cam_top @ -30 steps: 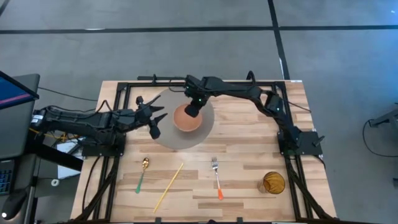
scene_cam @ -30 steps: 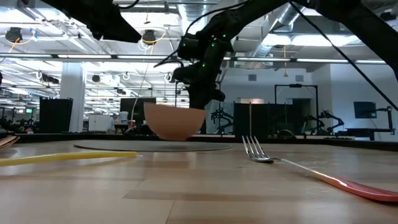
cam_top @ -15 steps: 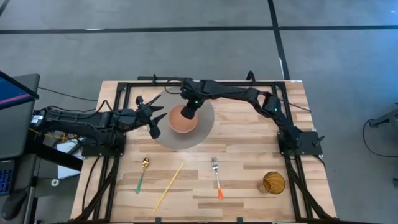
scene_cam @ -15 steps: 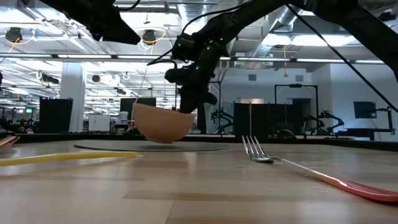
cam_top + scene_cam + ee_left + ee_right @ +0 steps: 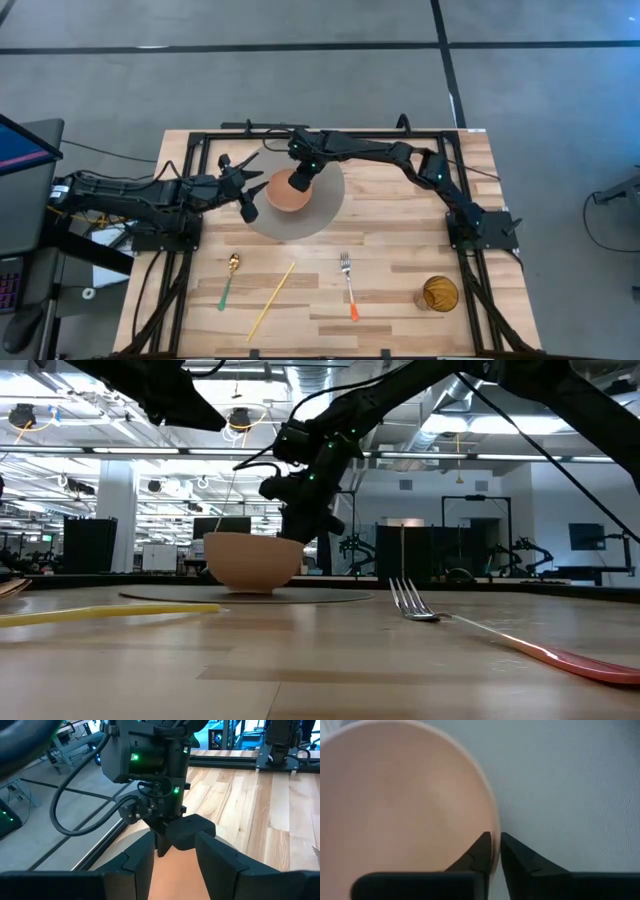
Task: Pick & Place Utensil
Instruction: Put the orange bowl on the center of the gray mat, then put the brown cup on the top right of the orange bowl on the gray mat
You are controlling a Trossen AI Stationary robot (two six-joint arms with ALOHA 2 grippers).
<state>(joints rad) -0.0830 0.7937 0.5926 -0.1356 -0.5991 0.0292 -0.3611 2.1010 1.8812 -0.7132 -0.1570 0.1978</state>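
A tan bowl point(image 5: 285, 194) sits level on a round grey mat point(image 5: 325, 210) at the table's far middle. My right gripper point(image 5: 303, 180) reaches in from the right and is shut on the bowl's rim. My left gripper point(image 5: 254, 196) is open just left of the bowl; in the left wrist view the bowl point(image 5: 175, 879) shows between its fingers point(image 5: 142, 862), and whether they touch it I cannot tell. Near the front edge lie a green-handled spoon point(image 5: 227, 282), a yellow stick point(image 5: 270, 300) and an orange-handled fork point(image 5: 349, 285). My right gripper pinches the bowl's rim point(image 5: 494, 845) on its far-right side, with one finger point(image 5: 479, 852) inside the bowl and the other point(image 5: 517, 857) outside. The fingers come from above, pointing down. The bowl stands upright with its base on the mat point(image 5: 300, 597).
An amber glass point(image 5: 439, 293) stands at the near right corner. A black frame point(image 5: 200, 140) runs along the table's far, left and right sides. Bare wood point(image 5: 400, 230) lies between the mat and the utensils.
My right gripper has carried the bowl toward the table's left, closer to my left gripper. Half a second ago the bowl was tilted and raised off the mat; now it sits level on it. The right gripper has stayed shut on the rim.
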